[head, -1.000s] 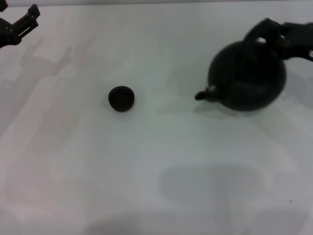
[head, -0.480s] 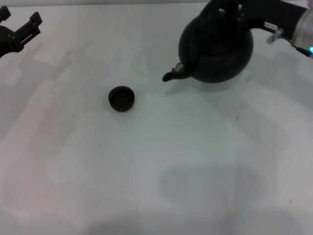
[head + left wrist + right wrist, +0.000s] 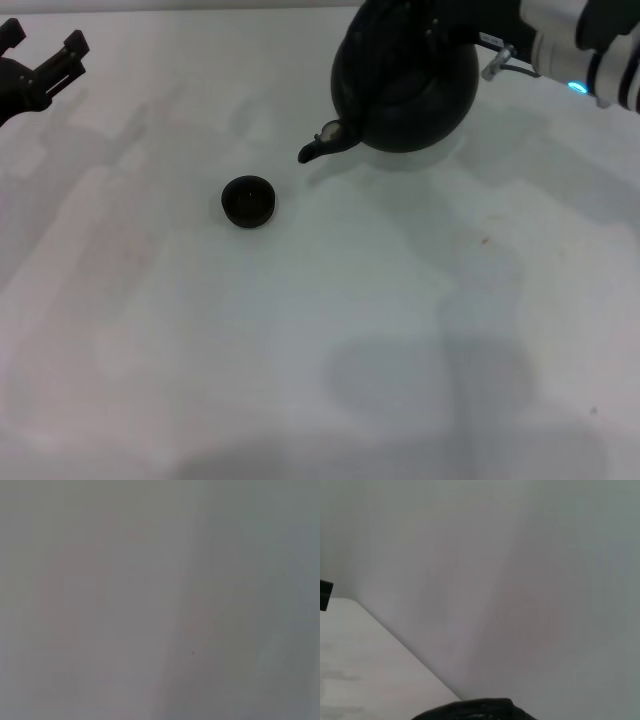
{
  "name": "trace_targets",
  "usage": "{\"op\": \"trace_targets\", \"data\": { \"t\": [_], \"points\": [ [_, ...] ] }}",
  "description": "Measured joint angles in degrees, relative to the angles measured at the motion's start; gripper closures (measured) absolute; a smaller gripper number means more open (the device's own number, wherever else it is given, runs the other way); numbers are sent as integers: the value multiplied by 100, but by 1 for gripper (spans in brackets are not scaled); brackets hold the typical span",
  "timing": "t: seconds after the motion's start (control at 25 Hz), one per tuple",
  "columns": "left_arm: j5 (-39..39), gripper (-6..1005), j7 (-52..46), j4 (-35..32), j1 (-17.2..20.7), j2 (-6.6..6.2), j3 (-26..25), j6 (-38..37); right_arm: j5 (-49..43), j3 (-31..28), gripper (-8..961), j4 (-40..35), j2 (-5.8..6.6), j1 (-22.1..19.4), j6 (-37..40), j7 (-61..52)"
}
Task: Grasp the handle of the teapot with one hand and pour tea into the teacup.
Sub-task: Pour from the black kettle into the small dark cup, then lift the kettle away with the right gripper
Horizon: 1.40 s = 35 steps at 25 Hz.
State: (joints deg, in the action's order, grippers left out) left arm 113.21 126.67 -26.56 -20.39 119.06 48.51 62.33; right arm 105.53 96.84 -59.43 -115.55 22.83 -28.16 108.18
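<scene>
The big round black teapot (image 3: 405, 85) looks hard and a bit shiny. The small round dark teacup (image 3: 247, 201), down left of the right gripper, looks dull. The white table (image 3: 300, 330) looks smooth and matt.

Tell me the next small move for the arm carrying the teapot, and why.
Probably carry the teapot a little further toward the teacup before tilting. In the head view the spout tip sits up and to the right of the cup, not over it, and no tea is flowing. The left pincer is parked at the table's far left.
</scene>
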Motion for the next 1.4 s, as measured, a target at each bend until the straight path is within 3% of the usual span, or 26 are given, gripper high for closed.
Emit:
{"op": "trace_targets", "data": {
  "t": [0.4, 1.16, 1.4],
  "points": [
    [-1, 106, -5, 2, 8, -14, -14, -1, -36, 223, 805, -82, 6, 91, 107, 22],
    [-1, 107, 5, 56, 9, -14, -14, -45, -329, 1555, 818, -718, 15, 83, 1868, -58],
    [-1, 107, 7, 63, 9, -14, -17, -46, -466, 1824, 820, -814, 15, 71, 2108, -67]
  ]
}}
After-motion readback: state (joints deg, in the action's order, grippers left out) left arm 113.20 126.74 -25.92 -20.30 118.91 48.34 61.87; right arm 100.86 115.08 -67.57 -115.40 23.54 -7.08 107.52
